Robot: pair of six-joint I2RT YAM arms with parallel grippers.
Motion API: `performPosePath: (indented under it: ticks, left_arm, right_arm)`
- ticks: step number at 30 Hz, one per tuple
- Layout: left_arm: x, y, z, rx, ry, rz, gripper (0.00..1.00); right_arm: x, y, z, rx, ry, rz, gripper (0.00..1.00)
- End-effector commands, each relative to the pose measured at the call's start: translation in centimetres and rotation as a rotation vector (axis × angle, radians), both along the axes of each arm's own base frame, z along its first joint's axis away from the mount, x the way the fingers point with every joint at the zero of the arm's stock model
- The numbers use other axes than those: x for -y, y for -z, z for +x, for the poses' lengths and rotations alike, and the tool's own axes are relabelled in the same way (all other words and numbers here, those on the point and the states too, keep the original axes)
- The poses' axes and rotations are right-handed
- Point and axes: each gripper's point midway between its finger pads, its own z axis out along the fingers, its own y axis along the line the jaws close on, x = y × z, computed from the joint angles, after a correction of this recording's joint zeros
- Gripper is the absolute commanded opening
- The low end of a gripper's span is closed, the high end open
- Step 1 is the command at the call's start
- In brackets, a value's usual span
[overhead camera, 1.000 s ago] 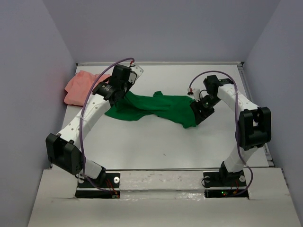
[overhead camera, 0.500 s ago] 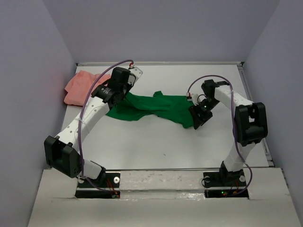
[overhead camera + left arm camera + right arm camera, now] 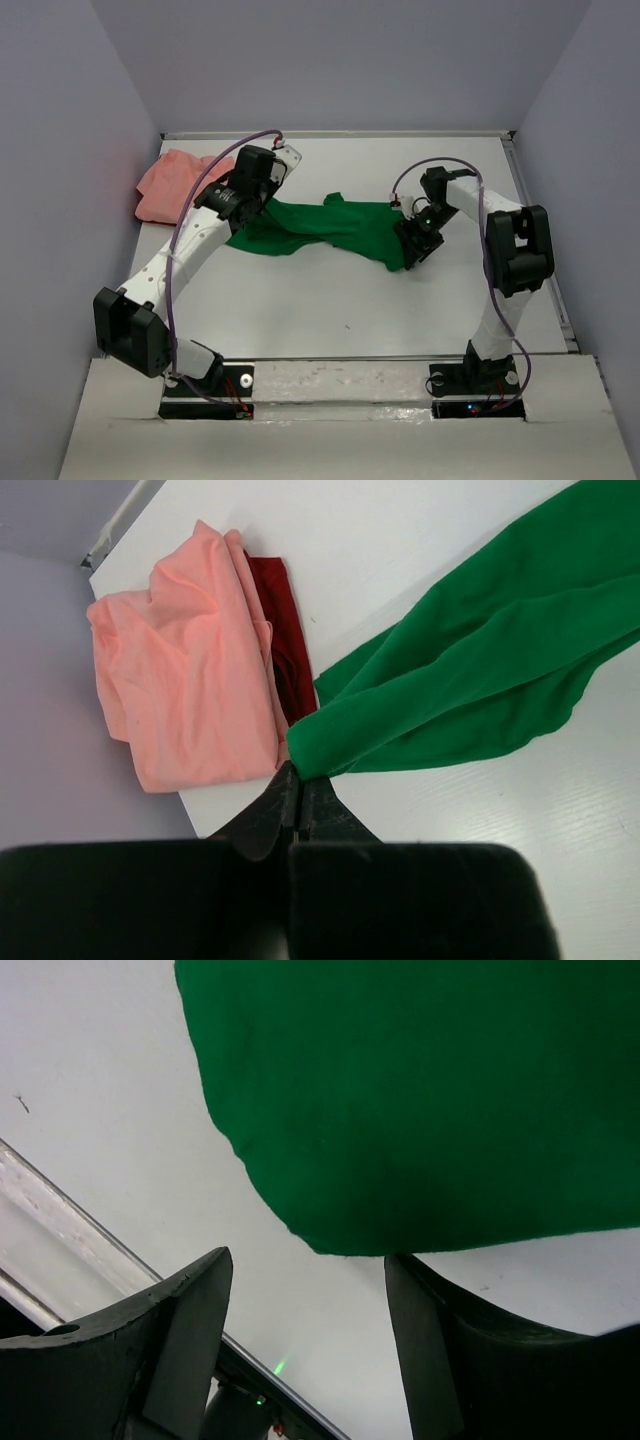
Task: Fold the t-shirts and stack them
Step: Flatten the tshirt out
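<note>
On the white table (image 3: pixel 300 310), a bright green soft-cloth t-shirt (image 3: pixel 330 228) lies stretched out as a rumpled band between the two arms. At the green t-shirt's left end, the left tool (image 3: pixel 298 798) has its two dark fingers pressed together on a corner of the cloth. In the left wrist view the green fabric (image 3: pixel 480 670) runs away from that pinch in long folds.

Just past the same left end, towards the table's far corner, sits a crumpled salmon-pink cloth t-shirt (image 3: pixel 170 185). A strip of dark red cloth (image 3: pixel 285 640) shows along the side of the pink shirt (image 3: pixel 185 690) that faces the green t-shirt. Whether the green corner touches that red strip cannot be told.

At the green t-shirt's right end, the right tool (image 3: pixel 413 245) stands with its fingers well apart. Seen from the right wrist, the rounded green hem (image 3: pixel 430 1090) lies just ahead of the gap in the right tool (image 3: pixel 305 1265). Bare table shows beside the hem, and the spread fingers hold nothing.
</note>
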Motion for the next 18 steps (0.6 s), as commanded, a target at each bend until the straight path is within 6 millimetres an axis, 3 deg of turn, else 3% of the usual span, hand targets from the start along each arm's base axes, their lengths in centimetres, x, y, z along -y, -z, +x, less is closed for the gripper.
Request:
performPosePath:
  ticks: [1, 9, 18]
  left_arm:
    - [-0.3, -1.0, -0.4, 0.037, -0.005, -0.025, 0.0]
    - [-0.6, -0.4, -0.6, 0.029, -0.005, -0.011, 0.0]
    - [-0.7, -0.3, -0.8, 0.026, -0.005, -0.009, 0.0]
  right_arm:
    - [-0.7, -0.7, 2.2, 0.055, 0.015, 0.039, 0.68]
    - [-1.1, -0.1, 2.5, 0.049, 0.02, 0.039, 0.63]
    - [-1.2, 1.1, 2.3, 0.042, 0.019, 0.002, 0.38]
